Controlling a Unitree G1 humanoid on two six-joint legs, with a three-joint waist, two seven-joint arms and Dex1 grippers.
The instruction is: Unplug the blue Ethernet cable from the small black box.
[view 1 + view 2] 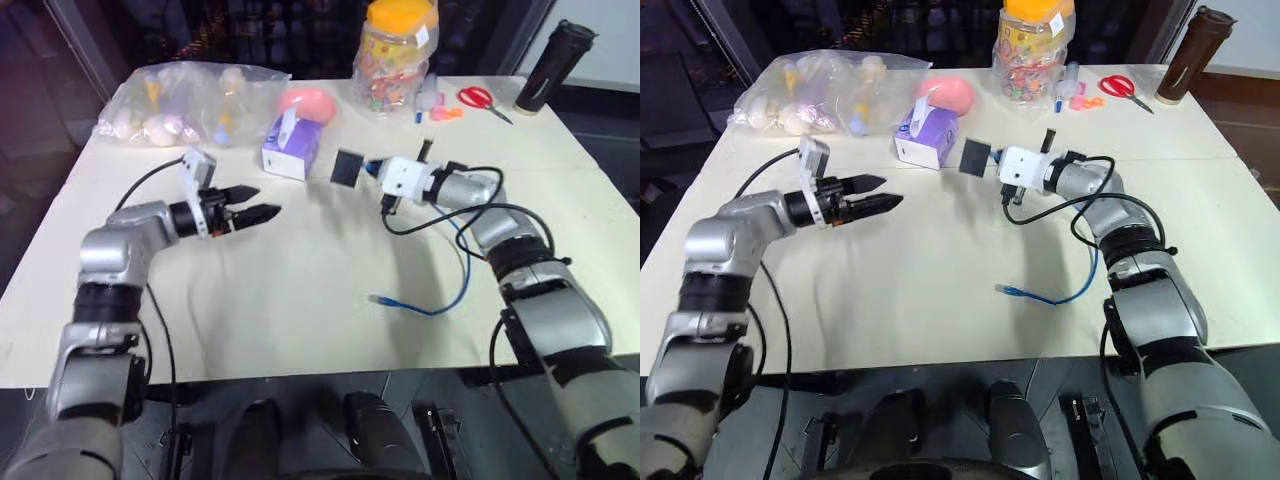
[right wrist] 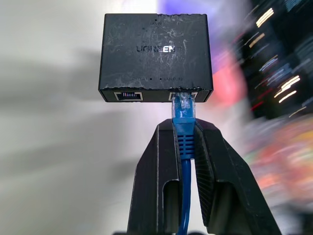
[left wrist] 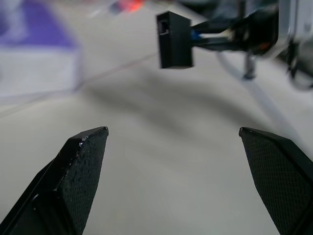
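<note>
A: Nearest the right wrist lens, the right tool (image 2: 183, 147): two matte black wedge fingers pressed together, pinching the ribbed boot of the blue Ethernet cable (image 2: 184, 132) just behind its clear plug.

B: Plug seated?

A: Yes, in the right-hand port of the small black box (image 2: 155, 54). Box is flat, rectangular, scuffed matte plastic, faint lettering on top, a second port empty beside it. It hangs in the air off the plug, clear of the surface (image 1: 300, 290).

B: Head views add what?

A: Box held above the surface, near the purple-and-white tissue box (image 1: 291, 146). Cable runs back past the right arm, curls down, and its free end lies flat on the pale surface. The wrist view gives none of that slack.

B: Left side?

A: Left tool (image 1: 252, 205) spread wide, textured black pads (image 3: 80, 166) far apart, pointing level toward the box, well apart from it. Left wrist view shows the box end-on.

B: Background?

A: Crinkled clear bag (image 1: 190, 100), pink rounded object (image 1: 310, 103), yellow-lidded jar (image 1: 398, 45), red scissors (image 1: 483, 100), dark bottle (image 1: 553, 65).
</note>
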